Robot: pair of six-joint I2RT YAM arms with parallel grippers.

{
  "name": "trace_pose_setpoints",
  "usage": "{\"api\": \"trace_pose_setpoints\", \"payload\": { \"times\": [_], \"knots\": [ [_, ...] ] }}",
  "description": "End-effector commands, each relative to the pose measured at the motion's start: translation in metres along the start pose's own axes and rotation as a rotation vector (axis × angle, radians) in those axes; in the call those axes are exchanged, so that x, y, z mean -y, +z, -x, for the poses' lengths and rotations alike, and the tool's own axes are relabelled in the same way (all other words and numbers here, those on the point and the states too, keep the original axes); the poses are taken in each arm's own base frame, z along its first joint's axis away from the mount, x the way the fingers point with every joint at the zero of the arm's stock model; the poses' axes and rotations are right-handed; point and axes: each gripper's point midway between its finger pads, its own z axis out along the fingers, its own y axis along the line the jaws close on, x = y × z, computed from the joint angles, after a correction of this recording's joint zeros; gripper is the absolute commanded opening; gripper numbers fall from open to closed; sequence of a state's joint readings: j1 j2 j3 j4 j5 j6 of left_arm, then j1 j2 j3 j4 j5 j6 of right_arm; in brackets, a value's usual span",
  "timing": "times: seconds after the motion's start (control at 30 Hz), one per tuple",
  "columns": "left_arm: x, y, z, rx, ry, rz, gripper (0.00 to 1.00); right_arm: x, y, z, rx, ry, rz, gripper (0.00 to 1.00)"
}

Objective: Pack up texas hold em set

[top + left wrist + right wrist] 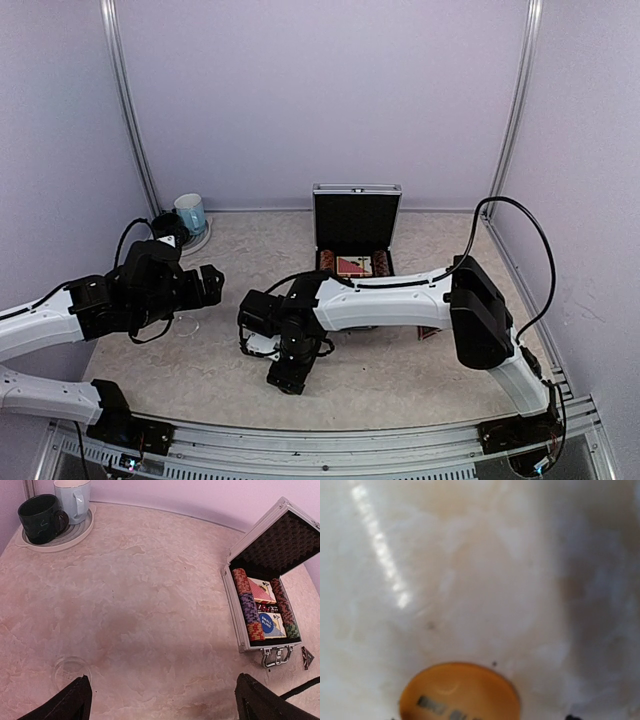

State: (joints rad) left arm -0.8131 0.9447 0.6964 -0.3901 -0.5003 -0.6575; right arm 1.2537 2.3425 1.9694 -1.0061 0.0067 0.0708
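Note:
The silver case stands open at the back of the table. In the left wrist view the case holds chip stacks, card decks and a blue round button. A dark triangular marker lies just right of its handle. An orange round button lies flat on the table, low in the right wrist view. My right gripper points down over that spot; its fingers barely show. My left gripper hovers open over bare table left of the case, holding nothing.
A dark green mug and a light blue mug stand on a round saucer at the back left. A faint clear ring lies near my left finger. A black cable loops above the right arm.

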Motion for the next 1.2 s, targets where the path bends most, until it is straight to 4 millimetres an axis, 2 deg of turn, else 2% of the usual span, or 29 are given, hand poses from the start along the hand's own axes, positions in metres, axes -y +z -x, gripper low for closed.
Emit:
{"api": "trace_pose_setpoints", "payload": {
  "times": [0.0,0.5,0.7,0.87,1.03,1.17],
  "knots": [
    [0.005,-0.001,0.009,0.021,-0.008,-0.017,0.99,-0.014,-0.011,0.001,-0.011,-0.023,0.047,0.73],
    [0.004,-0.001,0.009,0.022,-0.008,-0.018,0.99,-0.014,0.016,-0.012,-0.112,-0.038,0.003,0.74],
    [0.004,-0.001,0.010,0.023,-0.010,-0.019,0.99,-0.016,0.027,-0.018,-0.142,-0.046,-0.006,0.64],
    [0.003,0.000,0.008,0.020,-0.011,-0.016,0.99,-0.022,0.033,-0.015,-0.141,-0.060,-0.006,0.64],
    [0.003,0.000,0.007,0.016,-0.013,-0.017,0.99,-0.018,0.038,-0.015,-0.145,-0.057,-0.036,0.63],
    [0.002,0.000,0.006,0.016,-0.014,-0.016,0.99,-0.015,0.039,-0.014,-0.143,-0.053,-0.050,0.56]
  ]
}}
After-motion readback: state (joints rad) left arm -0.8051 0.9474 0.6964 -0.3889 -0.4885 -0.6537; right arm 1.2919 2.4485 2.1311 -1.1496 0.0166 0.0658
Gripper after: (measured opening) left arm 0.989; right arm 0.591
